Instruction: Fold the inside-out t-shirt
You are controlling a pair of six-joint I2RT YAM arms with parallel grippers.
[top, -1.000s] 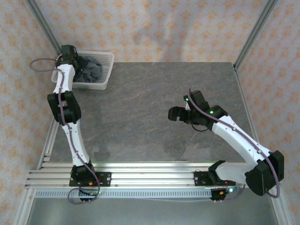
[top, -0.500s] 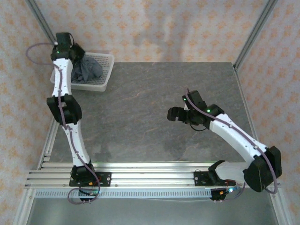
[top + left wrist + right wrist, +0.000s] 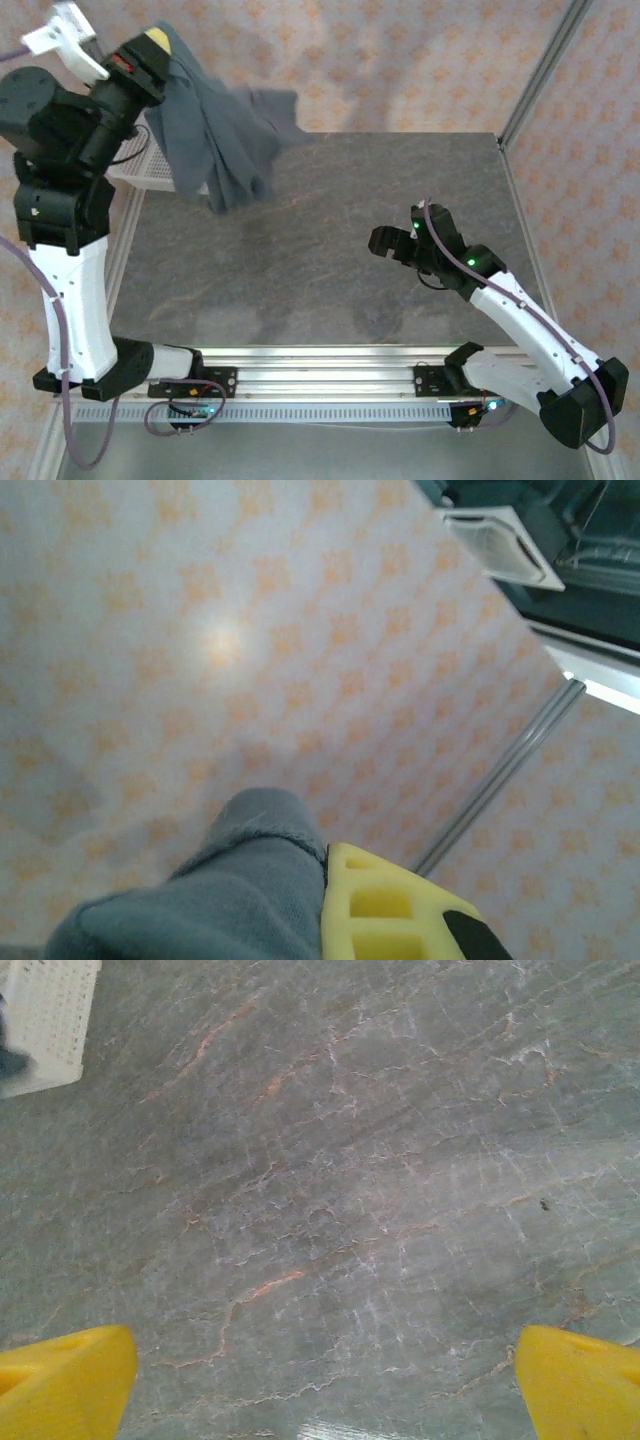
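Observation:
The dark slate-grey inside-out t-shirt (image 3: 215, 125) hangs bunched in the air over the table's far left, above the basket. My left gripper (image 3: 158, 45) is raised high and shut on its top edge. In the left wrist view the grey t-shirt (image 3: 215, 900) presses against a yellow finger (image 3: 385, 910), with the wall behind. My right gripper (image 3: 385, 240) hovers low over the table's right middle, open. Its yellow fingertips (image 3: 65, 1380) stand far apart in the right wrist view, with bare stone between them.
A white basket (image 3: 135, 165) sits at the table's far left corner, partly hidden by my left arm; its corner (image 3: 45, 1020) shows in the right wrist view. The grey marble table (image 3: 330, 230) stretches between the arms. Metal frame posts (image 3: 540, 65) stand at the back corners.
My left gripper shut on the t-shirt in the basket and lifted it high out, so the cloth now hangs in the air. My right arm shifted slightly.

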